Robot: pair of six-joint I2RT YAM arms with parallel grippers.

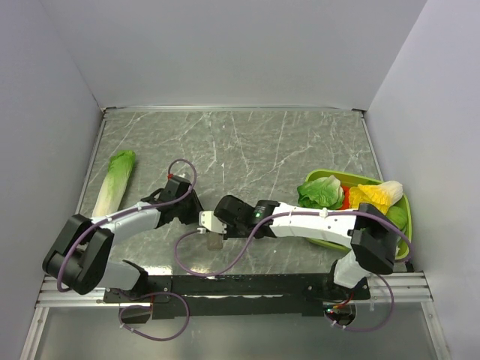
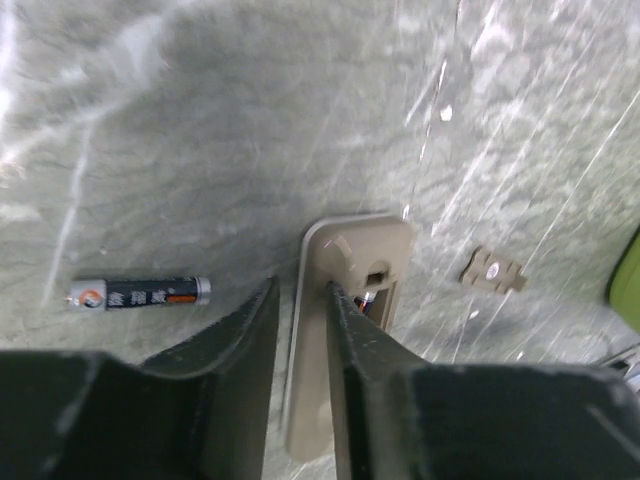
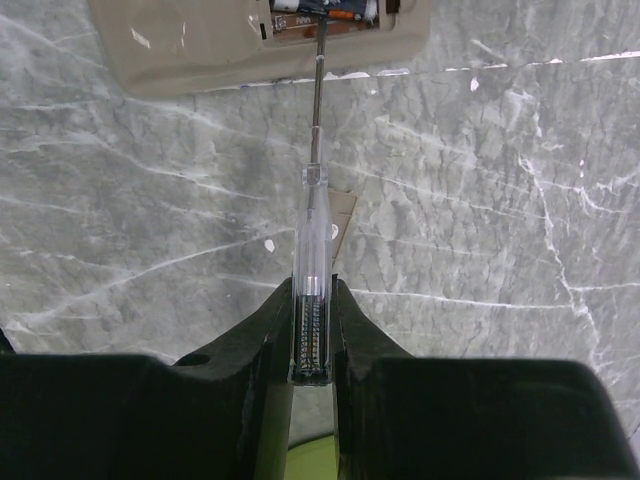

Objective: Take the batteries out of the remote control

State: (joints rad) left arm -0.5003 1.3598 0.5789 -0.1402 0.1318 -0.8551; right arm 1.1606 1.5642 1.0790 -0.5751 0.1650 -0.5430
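The remote control (image 2: 355, 245) lies grey-tan face up, its battery recess open; it also shows in the top view (image 1: 206, 220) and the right wrist view (image 3: 200, 45). One battery (image 2: 140, 293), black with an orange band, lies loose on the table to its left. Another battery (image 3: 330, 8) still sits in the recess. My left gripper (image 2: 302, 290) straddles the remote's long rim with its jaws slightly apart; whether it pinches is unclear. My right gripper (image 3: 312, 292) is shut on a clear-handled screwdriver (image 3: 312, 230) whose tip reaches into the recess.
The small tan battery cover (image 2: 493, 270) lies on the table beside the remote. A long pale-green cabbage (image 1: 114, 184) lies at the left. A green tray (image 1: 322, 241) with toy vegetables stands at the right. Walls close in the table.
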